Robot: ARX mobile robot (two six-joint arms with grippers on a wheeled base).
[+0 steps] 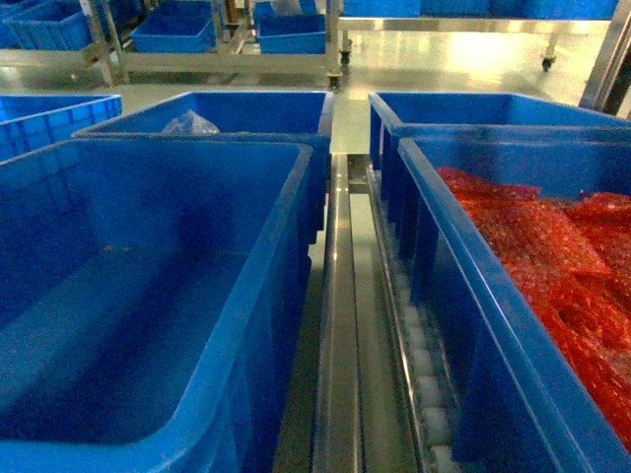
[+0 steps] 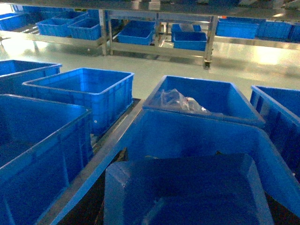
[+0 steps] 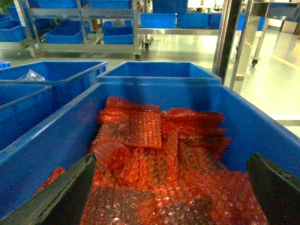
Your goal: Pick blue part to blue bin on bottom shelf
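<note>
Your right gripper [image 3: 168,187] hangs over the red bags [image 3: 159,159], its two fingers [image 3: 61,192] spread wide apart.

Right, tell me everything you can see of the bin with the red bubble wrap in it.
The bin with the red bubble wrap is a deep rectangular blue plastic crate with a thick rim and ribbed outer wall, standing upright at the right on white roller tracks. Crumpled red bubble-wrap sheets cover its floor in overlapping layers. Another blue bin sits directly behind it. The right gripper hovers open above it, touching nothing.
</note>
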